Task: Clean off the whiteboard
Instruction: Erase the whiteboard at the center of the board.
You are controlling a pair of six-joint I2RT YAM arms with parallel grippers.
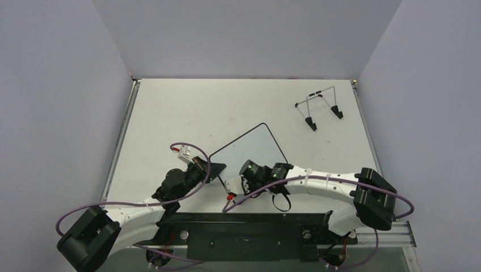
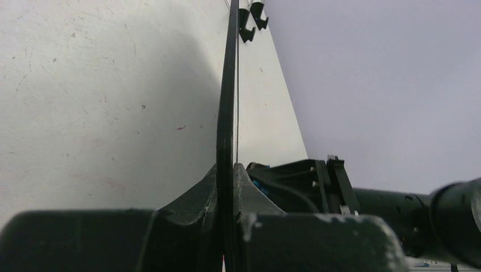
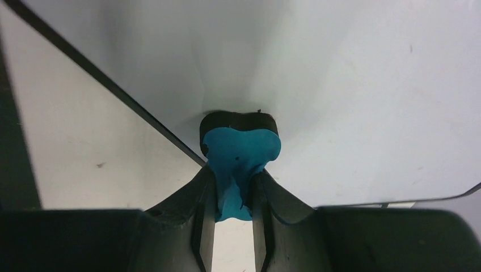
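The whiteboard [image 1: 249, 148] lies tilted on the table, white with a thin black rim. My left gripper [image 1: 214, 168] is shut on its near-left edge; in the left wrist view the rim [image 2: 227, 113] runs edge-on straight between the fingers of the left gripper [image 2: 231, 170]. My right gripper [image 1: 238, 180] hangs over the board's near corner, shut on a blue bone-shaped eraser [image 3: 241, 150]. Its dark pad presses on the board's surface [image 3: 351, 85] just inside the rim. The right gripper [image 3: 232, 181] pinches the eraser's narrow waist. The board face that shows carries no writing.
A thin wire stand [image 1: 319, 107] with black feet stands at the table's far right; its feet [image 2: 249, 20] also show beyond the board. Grey walls close in the white table [image 1: 187, 113] on three sides. A black mounting rail [image 1: 249, 226] runs along the near edge.
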